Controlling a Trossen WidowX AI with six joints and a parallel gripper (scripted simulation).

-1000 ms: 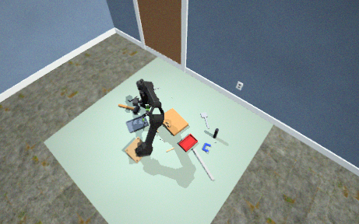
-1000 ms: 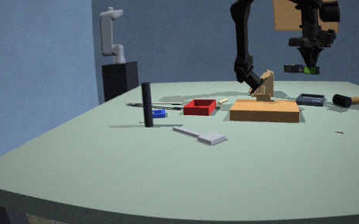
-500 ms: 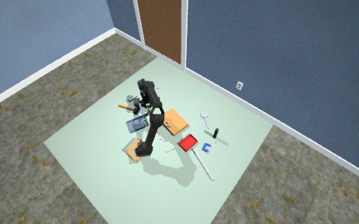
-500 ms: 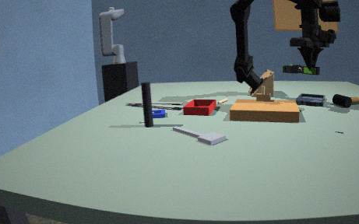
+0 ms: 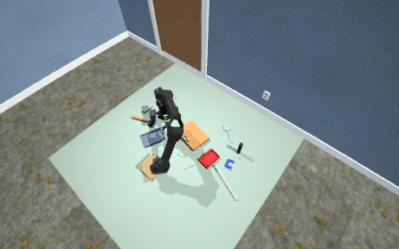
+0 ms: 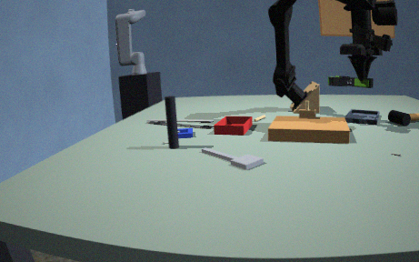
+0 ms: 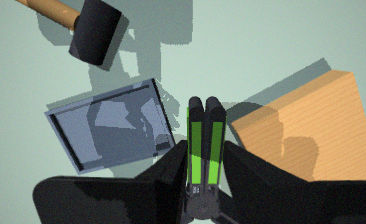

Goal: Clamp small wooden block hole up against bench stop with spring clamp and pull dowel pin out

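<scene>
My gripper (image 6: 362, 68) is shut on a green and black spring clamp (image 6: 350, 82) and holds it high above the table. In the wrist view the clamp (image 7: 206, 142) sticks forward between my fingers, over the gap between a blue-grey tray and the wooden board (image 7: 309, 135). The board (image 6: 309, 129) lies flat on the table, left of and below the clamp. A small wooden block with an upright dowel pin (image 6: 307, 108) stands at the board's far edge; the bench stop is hard to make out. The block is out of the wrist view.
A blue-grey tray (image 6: 363, 115) and a mallet (image 6: 408, 117) lie under and right of the gripper. A red tray (image 6: 234, 125), a black cylinder (image 6: 172, 122), a blue part (image 6: 185, 132) and a grey spatula (image 6: 235, 158) lie left of the board.
</scene>
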